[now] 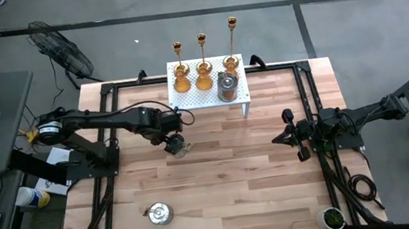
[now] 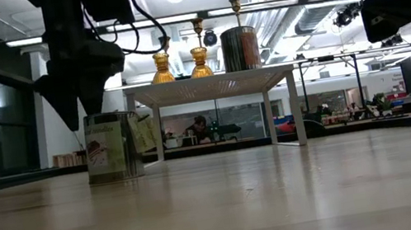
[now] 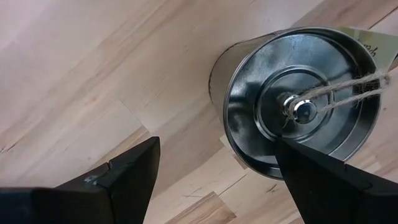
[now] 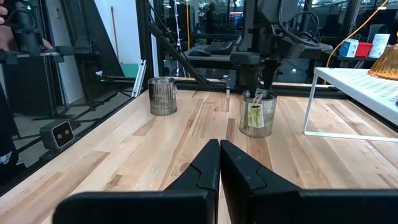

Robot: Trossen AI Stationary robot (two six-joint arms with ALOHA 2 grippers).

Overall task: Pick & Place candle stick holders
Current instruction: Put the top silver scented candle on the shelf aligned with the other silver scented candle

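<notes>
A silvery round pot [image 1: 181, 148] with a twine-tied lid knob [image 3: 303, 110] and a paper tag stands on its base on the wood table, left of centre; it also shows in the low view [image 2: 113, 145]. My left gripper [image 3: 214, 155] is open just above it, offset so that one finger [image 3: 323, 180] is over the pot's rim and the other over bare table. A second silvery pot [image 1: 159, 213] stands near the front. A third [image 1: 226, 88] stands on the white rack [image 1: 191, 100] with three gold candlesticks [image 1: 201, 40] and three amber cups [image 1: 204, 75]. My right gripper [image 1: 278, 138] is shut and empty at the right. My left gripper points down over the pot. One finger overlaps the rim of the pot's lid [image 3: 261, 168] in the left wrist view, and I cannot tell whether it touches it. The pot stands upright on the table.
The white rack stands on thin legs at the far middle of the table. Black frame rails [image 1: 111, 181] run along the table's left and right sides. A small green plant pot [image 1: 332, 218] sits at the front right corner. Bare wood lies between the two arms.
</notes>
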